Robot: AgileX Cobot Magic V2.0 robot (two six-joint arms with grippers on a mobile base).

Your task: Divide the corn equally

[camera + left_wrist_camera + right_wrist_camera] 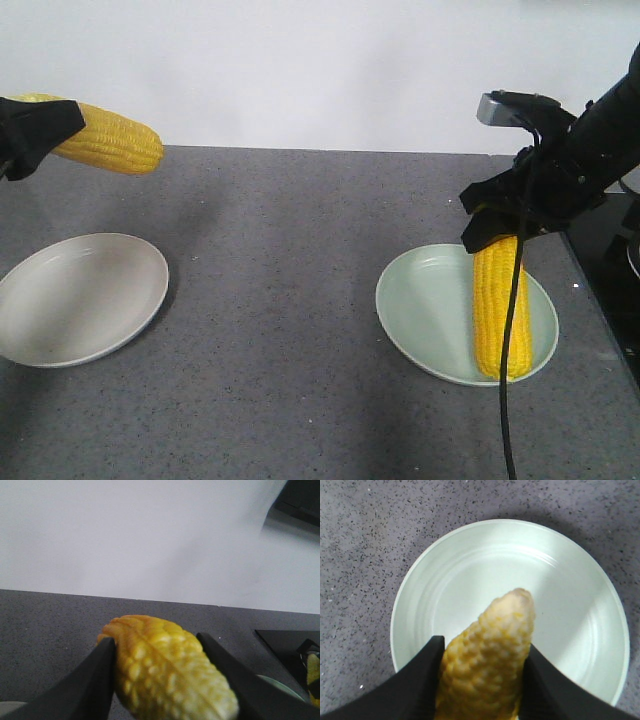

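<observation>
2 cobs of corn are in play, each clamped in a gripper. The left cob hangs in the air above the far-left part of the desk, its long axis nearly level and running left to right, the free end pointing toward the desk's middle. The left gripper has its jaws closed on the cob's other end. The white plate lies below and nearer the front-left edge, bare, so this cob probably needs to come down and toward the front. The right cob lies lengthwise over the pale green plate near the right edge, tip toward the front. The right gripper grips its far end, jaws closed.
</observation>
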